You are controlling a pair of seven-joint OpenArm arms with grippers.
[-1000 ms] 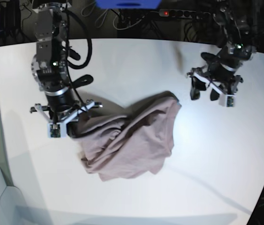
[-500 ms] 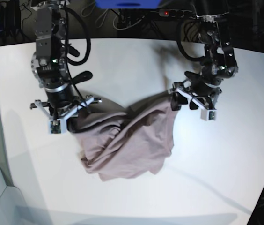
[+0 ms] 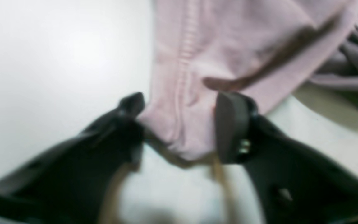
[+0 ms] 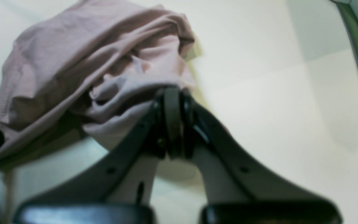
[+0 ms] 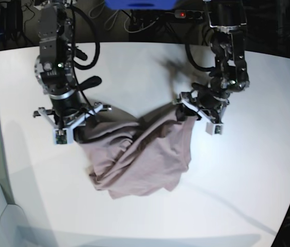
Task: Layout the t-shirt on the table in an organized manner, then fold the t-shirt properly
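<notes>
We see the dusty mauve short-sleeved cotton t-shirt [image 5: 137,157] lying crumpled in a loose heap near the middle of the large smooth matte white table [image 5: 248,170], its bulk bunched toward the near side and two corners drawn up toward the far left and far right.

Our right gripper [image 4: 173,102], on the left of the base view [image 5: 72,128], has its black jaws pressed fully together, pinching a fold of the shirt's far-left edge; the fabric drapes away from the pinch in wrinkled layers.

Our left gripper [image 3: 179,124], on the right of the base view [image 5: 194,114], stands at the shirt's far-right corner. Its two dark fingers [image 3: 231,124] are parted with a stitched hem corner of the cloth lying between them; the fabric sits in the gap but we cannot tell that the pads have clamped it. The wrist view is blurred.
</notes>
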